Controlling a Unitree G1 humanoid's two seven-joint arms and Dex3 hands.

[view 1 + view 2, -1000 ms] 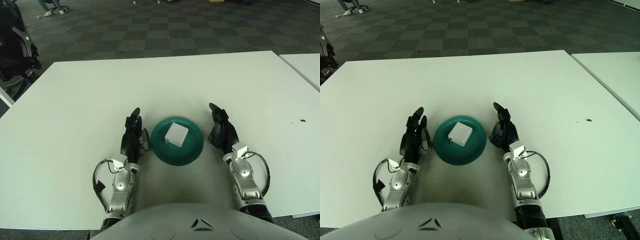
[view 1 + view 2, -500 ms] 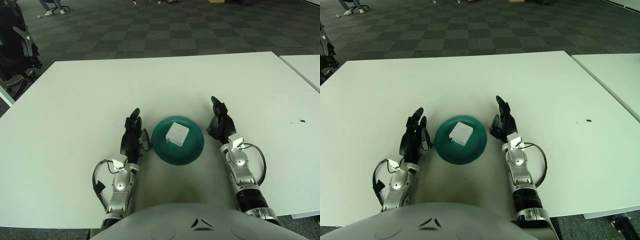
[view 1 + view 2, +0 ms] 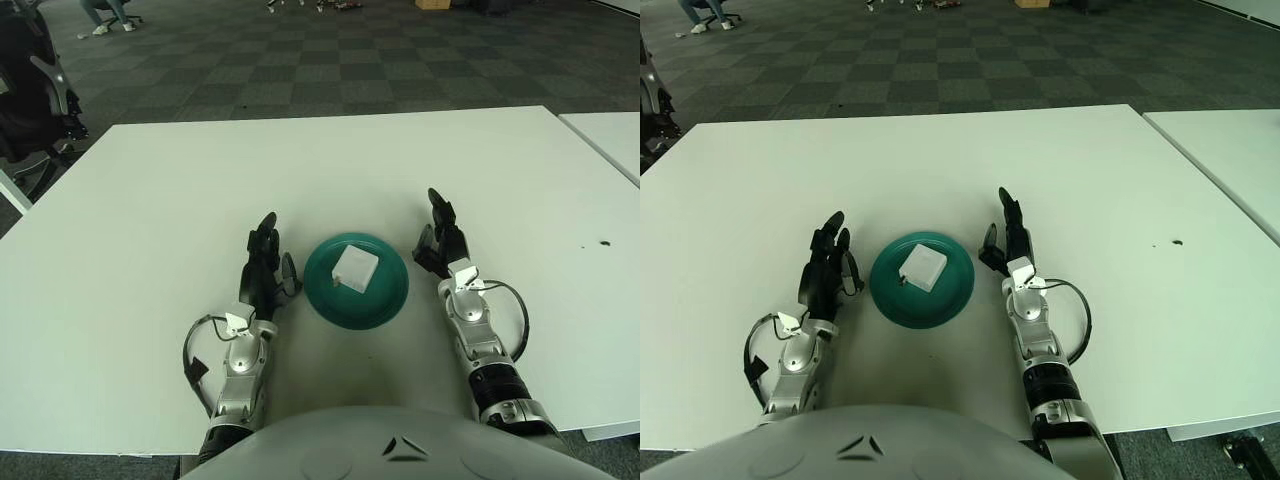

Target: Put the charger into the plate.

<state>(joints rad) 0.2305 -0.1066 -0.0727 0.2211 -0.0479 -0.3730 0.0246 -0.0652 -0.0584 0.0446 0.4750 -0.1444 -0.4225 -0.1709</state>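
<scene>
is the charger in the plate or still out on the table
In. The white square charger lies inside the round teal plate; the left hand and right hand flank it, holding nothing.

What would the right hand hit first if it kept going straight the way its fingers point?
Probably nothing. The right hand sits right of the plate, fingers open and pointing away from the robot over bare table. The charger in the plate lies off that line.

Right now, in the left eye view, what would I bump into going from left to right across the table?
Black three-finger left hand → round teal plate, holding the white square charger → black three-finger right hand → small dark speck on the white table.
</scene>
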